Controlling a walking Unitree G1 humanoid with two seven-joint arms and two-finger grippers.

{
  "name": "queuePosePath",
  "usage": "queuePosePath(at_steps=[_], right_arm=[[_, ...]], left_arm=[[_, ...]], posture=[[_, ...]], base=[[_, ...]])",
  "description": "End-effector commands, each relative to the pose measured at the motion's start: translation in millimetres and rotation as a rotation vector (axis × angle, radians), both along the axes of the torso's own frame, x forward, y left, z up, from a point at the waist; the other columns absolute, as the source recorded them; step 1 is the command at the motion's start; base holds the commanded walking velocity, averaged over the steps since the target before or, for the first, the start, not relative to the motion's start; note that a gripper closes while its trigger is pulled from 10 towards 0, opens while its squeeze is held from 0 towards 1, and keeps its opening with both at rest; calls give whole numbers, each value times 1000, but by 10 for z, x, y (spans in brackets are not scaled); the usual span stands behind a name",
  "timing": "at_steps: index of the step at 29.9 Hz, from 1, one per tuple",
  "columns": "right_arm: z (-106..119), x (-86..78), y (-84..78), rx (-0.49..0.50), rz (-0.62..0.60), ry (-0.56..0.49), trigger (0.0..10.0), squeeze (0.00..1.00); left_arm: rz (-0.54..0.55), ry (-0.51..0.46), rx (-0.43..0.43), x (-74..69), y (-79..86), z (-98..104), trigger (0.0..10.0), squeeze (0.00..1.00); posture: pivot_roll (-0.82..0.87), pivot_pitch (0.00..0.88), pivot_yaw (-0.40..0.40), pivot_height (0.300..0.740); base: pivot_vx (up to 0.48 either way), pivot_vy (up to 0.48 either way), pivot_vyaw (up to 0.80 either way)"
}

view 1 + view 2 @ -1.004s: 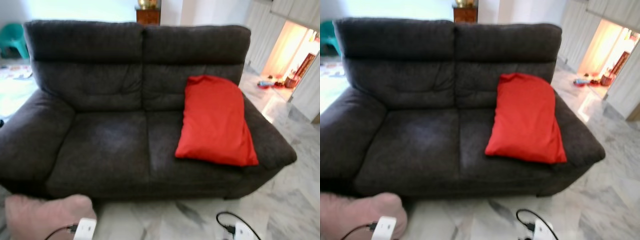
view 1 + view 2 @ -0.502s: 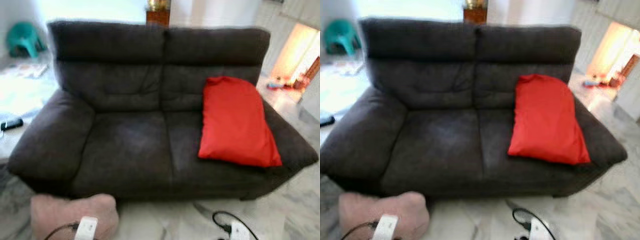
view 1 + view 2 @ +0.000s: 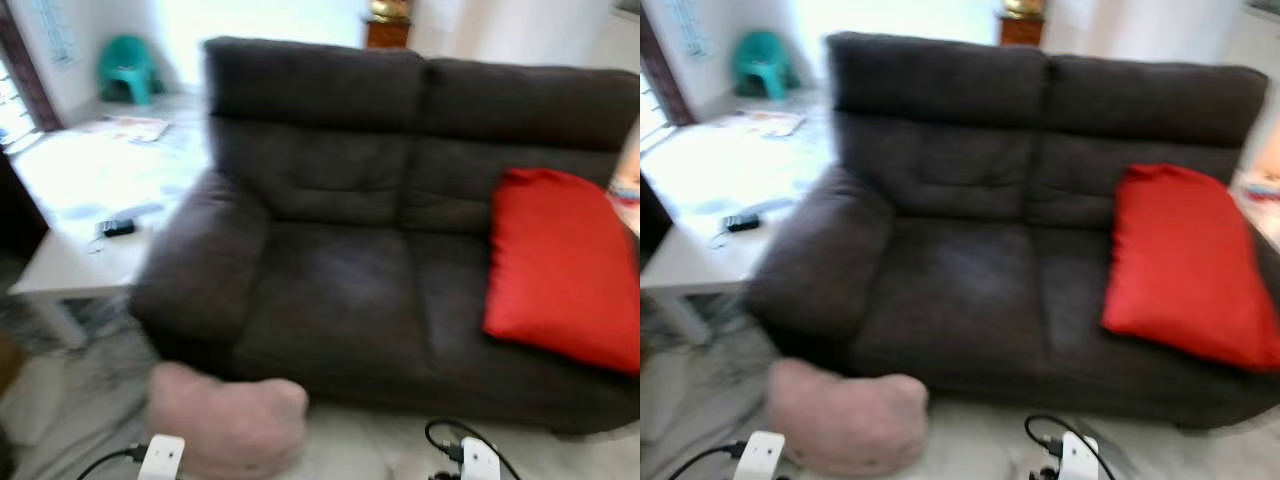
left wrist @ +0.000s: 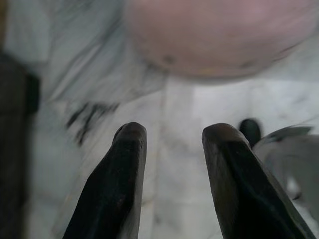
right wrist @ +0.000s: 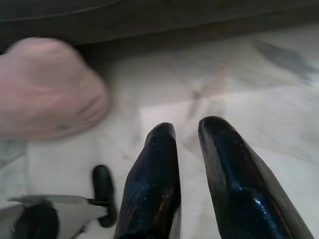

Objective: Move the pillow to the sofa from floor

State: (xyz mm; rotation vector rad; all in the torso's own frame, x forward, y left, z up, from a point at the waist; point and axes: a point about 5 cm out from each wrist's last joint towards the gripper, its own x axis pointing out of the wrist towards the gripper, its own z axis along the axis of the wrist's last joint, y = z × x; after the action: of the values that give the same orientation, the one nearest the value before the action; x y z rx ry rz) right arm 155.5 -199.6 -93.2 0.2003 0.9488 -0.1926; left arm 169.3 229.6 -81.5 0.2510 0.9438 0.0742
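Camera has swung toward the robot's left since half a second ago: sofa and red cushion sit further right in view, and a white desk has come in at the left. Views blurred.

Pink pillow (image 3: 228, 420) lies on the marble floor (image 3: 350, 450), just in front of the sofa (image 3: 340, 250), below its left armrest and touching or nearly touching the sofa base; cannot tell which. Not held by anything.

Left gripper (image 4: 172, 134) hangs above the floor, jaws moderately open, empty; the pillow sits ahead of its tips, apart from them. Right gripper (image 5: 187, 130) also points at the floor, jaws narrow with a slim gap, holding nothing; the pillow is off to one side, ahead of the tips.

Sofa: dark grey, two seats. Red cushion (image 3: 560, 265) leans against the backrest on the right-hand seat.

Desk (image 3: 70, 260) stands beside the sofa's left armrest, with a small dark object (image 3: 117, 228) on top. Teal stool (image 3: 127, 68) stands further back, near the wall.
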Motion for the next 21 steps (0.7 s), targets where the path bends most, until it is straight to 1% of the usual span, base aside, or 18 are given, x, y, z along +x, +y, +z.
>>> queuePosePath(at_steps=[1,16,21], right_arm=[[-28,-89,-44,-6,-12,25,10000,0],[-33,-109,-69,-20,-71,31,10000,0],[-32,-106,-68,-15,-78,26,10000,0]], left_arm=[[-16,6,-18,9,-90,-18,10000,0],[-17,1,-25,35,-160,-22,10000,0],[-16,2,-25,28,-156,-24,10000,0]], posture=[[11,0,-28,740],[13,0,-33,740],[11,0,-32,740]], base=[[0,356,419],[0,356,0],[0,358,-779]])
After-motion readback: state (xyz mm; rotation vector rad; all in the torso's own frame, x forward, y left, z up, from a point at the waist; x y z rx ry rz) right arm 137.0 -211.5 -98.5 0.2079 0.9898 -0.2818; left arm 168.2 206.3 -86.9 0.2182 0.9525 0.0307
